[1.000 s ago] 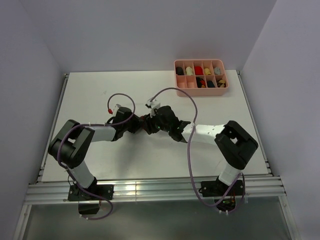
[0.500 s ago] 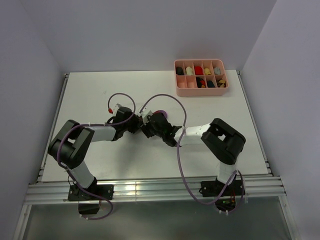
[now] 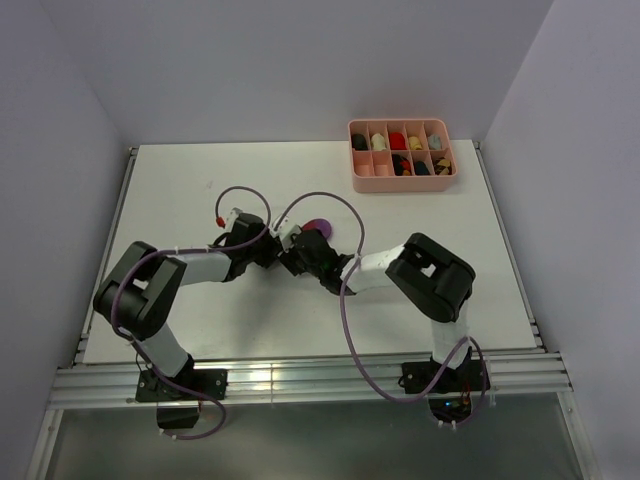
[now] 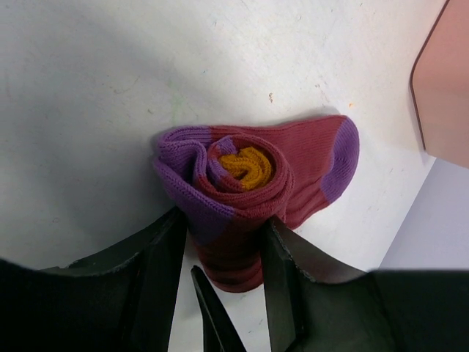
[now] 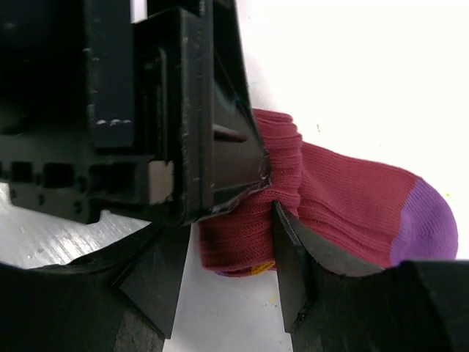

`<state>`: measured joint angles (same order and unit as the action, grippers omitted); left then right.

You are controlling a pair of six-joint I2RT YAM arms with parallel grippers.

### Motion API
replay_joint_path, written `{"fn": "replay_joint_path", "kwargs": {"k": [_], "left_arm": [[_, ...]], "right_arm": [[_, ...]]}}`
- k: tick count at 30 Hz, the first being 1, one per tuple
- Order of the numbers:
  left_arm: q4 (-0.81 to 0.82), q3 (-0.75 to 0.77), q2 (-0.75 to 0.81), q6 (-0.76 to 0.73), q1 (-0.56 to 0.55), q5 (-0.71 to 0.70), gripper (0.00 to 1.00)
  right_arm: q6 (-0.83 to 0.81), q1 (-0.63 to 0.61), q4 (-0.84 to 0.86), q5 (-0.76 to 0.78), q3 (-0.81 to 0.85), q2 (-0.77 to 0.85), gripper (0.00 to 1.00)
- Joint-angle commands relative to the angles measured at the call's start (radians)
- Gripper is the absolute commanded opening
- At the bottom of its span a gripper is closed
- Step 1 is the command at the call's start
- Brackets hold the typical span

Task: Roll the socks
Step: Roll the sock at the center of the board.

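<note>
A maroon sock with a purple toe and a yellow core [image 4: 245,176] lies rolled up at the table's middle. Its purple toe shows in the top view [image 3: 318,227]. My left gripper [image 4: 220,242] is open around the near end of the roll, one finger on each side. My right gripper [image 5: 227,253] grips the same roll [image 5: 344,198] from the other side, right beside the left gripper's black finger [image 5: 212,147]. In the top view the left gripper [image 3: 280,252] and right gripper [image 3: 298,258] meet tip to tip over the sock, hiding most of it.
A pink divided tray [image 3: 401,178] holding several rolled socks stands at the back right; its corner shows in the left wrist view [image 4: 443,81]. Purple cables loop over both arms. Walls enclose the white table [image 3: 180,190] on three sides.
My right arm has swung left and folded in, lowering its gripper beside the left one. The sock's purple toe, hidden a second ago, now shows. The left arm has barely moved.
</note>
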<state>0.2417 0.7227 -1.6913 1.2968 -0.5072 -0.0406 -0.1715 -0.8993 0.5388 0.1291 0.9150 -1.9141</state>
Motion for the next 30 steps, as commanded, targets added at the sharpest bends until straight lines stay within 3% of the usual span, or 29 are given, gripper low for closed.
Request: {"fn": "replay_joint_path", "kwargs": {"k": [1,5,8,9,12,24,30], "left_arm": [[-0.182,-0.019,0.013,-0.057,-0.021,0.031,0.49],[-0.197,-0.008,0.031,-0.065,-0.021,0.051,0.49],[-0.211,-0.005,0.051,-0.07,-0.021,0.053,0.5],[-0.216,-0.005,0.064,-0.07,-0.021,0.053,0.51],[-0.229,-0.006,0.096,-0.07,-0.021,0.045,0.54],[-0.272,-0.072,0.266,-0.002,-0.004,-0.091,0.8],[-0.185,-0.117,0.3,-0.019,-0.005,-0.096,0.81]], "right_arm": [[0.046,-0.006,-0.126,0.026,0.027,-0.043,0.55],[0.101,0.008,-0.226,0.014,0.071,-0.042,0.52],[0.119,0.017,-0.284,-0.006,0.084,-0.04,0.31],[0.128,0.017,-0.308,-0.014,0.09,-0.042,0.17],[0.153,0.022,-0.336,-0.063,0.096,-0.037,0.0],[0.434,0.23,-0.307,-0.624,0.1,-0.025,0.0],[0.599,0.333,-0.3,-0.854,0.166,-0.111,0.0]]}}
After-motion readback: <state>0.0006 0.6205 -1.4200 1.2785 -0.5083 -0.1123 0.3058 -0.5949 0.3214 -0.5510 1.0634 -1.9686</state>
